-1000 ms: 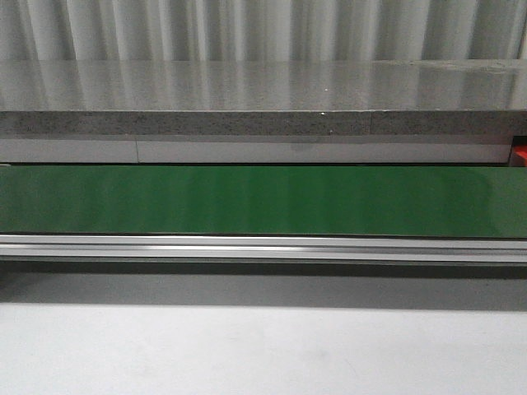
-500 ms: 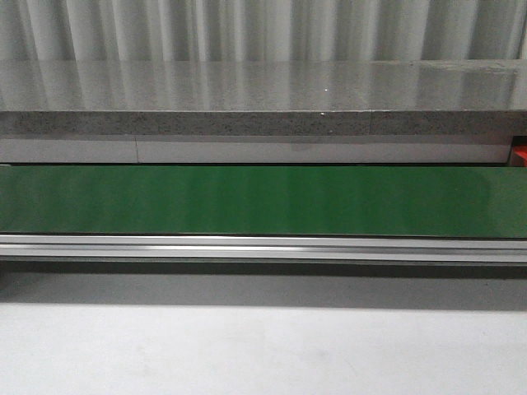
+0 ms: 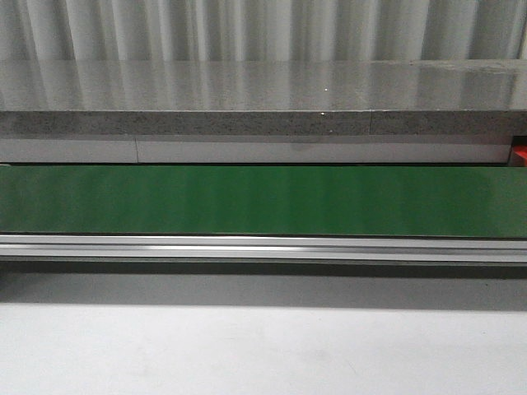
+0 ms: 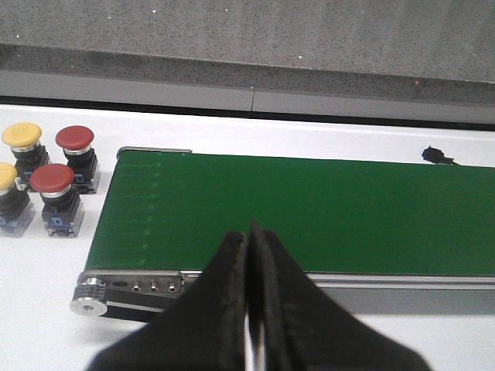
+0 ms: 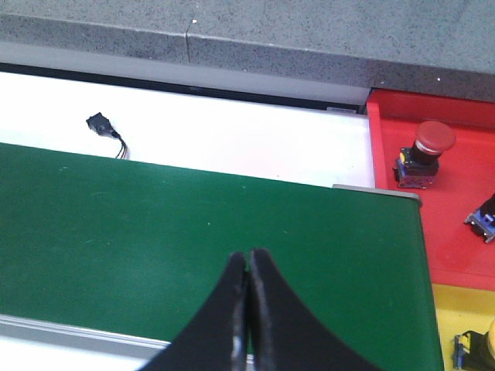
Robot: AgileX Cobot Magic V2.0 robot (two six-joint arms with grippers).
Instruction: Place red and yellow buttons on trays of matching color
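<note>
The conveyor belt [image 3: 263, 200] is showing plain dark green, edged by a silver rail [image 3: 263, 247]. Beside its end are sitting two red-capped buttons [image 4: 76, 139] and two yellow-capped ones [image 4: 22, 134] — all on black bodies. The red tray [image 5: 433, 193] is adjoining a yellow tray [image 5: 464, 309]; the counter [image 3: 263, 99] is looking speckled grey.

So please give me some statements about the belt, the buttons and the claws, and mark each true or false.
1. The green belt carries no button. True.
2. Four buttons wait beside the belt's end: two red, two yellow. True.
3. The left claw is wide open. False: it is shut, holding nothing.
4. The red tray is empty. False: a red button stands upright on it.
5. The right claw grips a button. False: it is shut on nothing.
</note>
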